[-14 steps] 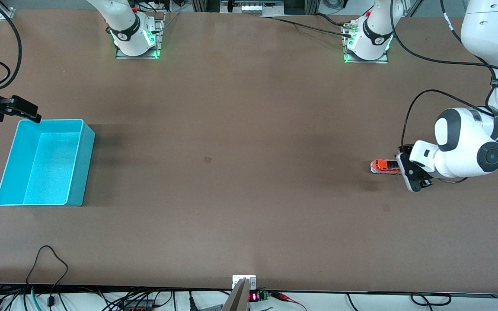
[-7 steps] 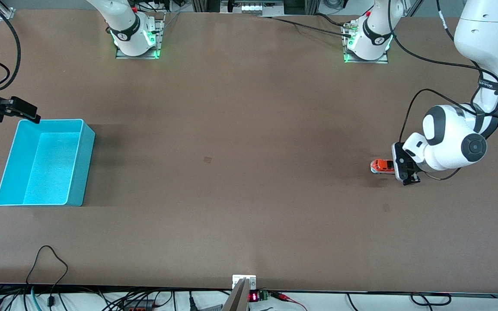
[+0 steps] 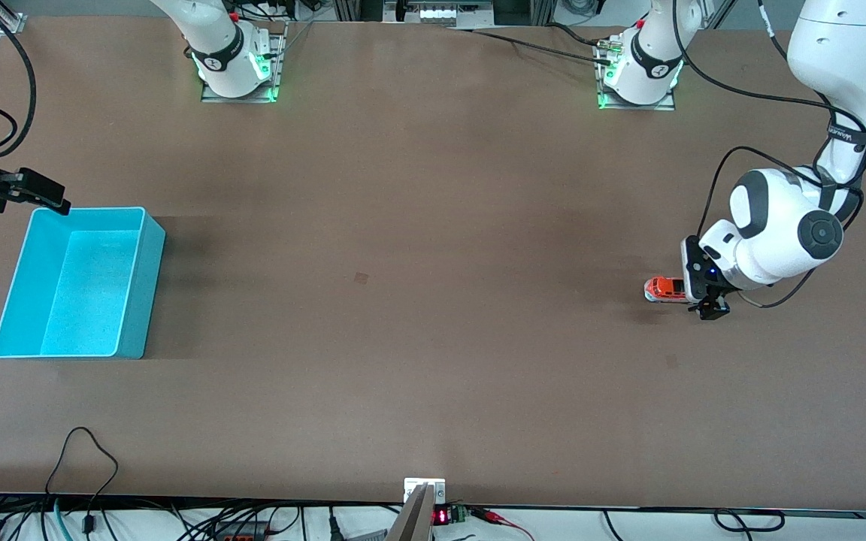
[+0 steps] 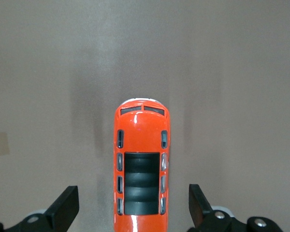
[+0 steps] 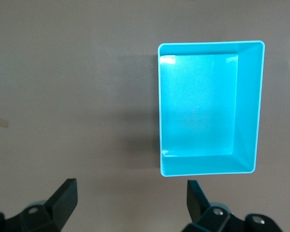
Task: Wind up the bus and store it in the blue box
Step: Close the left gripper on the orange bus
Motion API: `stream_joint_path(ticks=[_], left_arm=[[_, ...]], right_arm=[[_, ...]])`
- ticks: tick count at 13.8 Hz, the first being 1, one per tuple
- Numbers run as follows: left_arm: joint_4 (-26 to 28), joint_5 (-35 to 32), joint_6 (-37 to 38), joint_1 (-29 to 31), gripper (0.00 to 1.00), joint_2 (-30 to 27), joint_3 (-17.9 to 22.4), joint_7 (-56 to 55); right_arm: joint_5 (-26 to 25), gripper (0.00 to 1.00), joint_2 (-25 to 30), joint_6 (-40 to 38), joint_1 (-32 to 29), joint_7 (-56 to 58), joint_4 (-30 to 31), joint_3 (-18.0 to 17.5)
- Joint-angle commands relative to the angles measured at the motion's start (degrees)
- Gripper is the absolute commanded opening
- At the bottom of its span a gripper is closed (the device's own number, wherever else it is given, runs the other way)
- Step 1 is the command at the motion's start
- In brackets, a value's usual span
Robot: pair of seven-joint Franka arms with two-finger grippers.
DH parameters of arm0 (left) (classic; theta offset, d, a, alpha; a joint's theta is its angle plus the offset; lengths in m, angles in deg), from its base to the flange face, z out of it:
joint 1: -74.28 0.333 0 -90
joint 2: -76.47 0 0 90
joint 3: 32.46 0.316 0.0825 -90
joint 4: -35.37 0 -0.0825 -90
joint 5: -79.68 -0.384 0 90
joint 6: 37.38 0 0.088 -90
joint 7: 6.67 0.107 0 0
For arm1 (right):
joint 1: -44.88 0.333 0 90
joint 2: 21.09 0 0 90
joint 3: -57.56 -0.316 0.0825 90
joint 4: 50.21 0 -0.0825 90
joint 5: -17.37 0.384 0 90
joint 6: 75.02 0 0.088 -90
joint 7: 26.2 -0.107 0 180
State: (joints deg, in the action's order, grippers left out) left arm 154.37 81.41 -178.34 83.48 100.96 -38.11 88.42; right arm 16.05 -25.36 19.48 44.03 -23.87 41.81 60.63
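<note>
We see the table (image 3: 403,338), w/ the blue box (image 3: 132,285) at the right arm's end. Right gripper (image 3: 23,191) waits up over the table by the box's corner, fingers spread, empty. Left gripper (image 3: 704,297) is low over the bus (image 3: 664,288) at the left arm's end, fingers (image 4: 63,208) apart either side, not touching it.

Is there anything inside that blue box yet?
No. The blue box shows only its bare floor, in both the front and right wrist views. The bus sits on the table, between the left gripper's open fingers.
</note>
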Motion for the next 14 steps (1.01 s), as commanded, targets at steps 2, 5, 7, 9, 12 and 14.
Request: stream_joint_path(ticks=[2, 5, 7, 9, 12, 14], left_arm=[[2.1, -0.2, -1.5, 0.1, 1.0, -2.0, -0.3, 1.5], [2.1, -0.1, -4.4, 0.0, 1.0, -0.3, -0.3, 1.1], [2.2, -0.1, -4.5, -0.1, 1.0, 0.2, -0.3, 1.0], [2.3, -0.1, -4.5, -0.1, 1.0, 0.9, -0.2, 1.0], [2.2, -0.2, -4.6, -0.1, 0.93, 1.2, -0.3, 1.5], [2.1, -0.2, -4.6, -0.1, 0.56, 1.1, -0.3, 1.6]], right_arm=[[0.4, 1.0, 0.2, 0.5, 0.1, -0.5, 0.2, 0.0], [0.4, 1.0, 0.2, 0.5, 0.1, -0.5, -0.1, 0.0], [0.5, 1.0, 0.1, 0.5, 0.1, -0.5, -1.1, 0.0], [0.4, 1.0, 0.1, 0.5, 0.1, -0.5, -1.2, -0.1], [0.4, 1.0, 0.1, 0.5, 0.1, -0.5, -1.2, 0.0], [0.4, 1.0, 0.1, 0.5, 0.1, -0.5, -1.2, 0.0]])
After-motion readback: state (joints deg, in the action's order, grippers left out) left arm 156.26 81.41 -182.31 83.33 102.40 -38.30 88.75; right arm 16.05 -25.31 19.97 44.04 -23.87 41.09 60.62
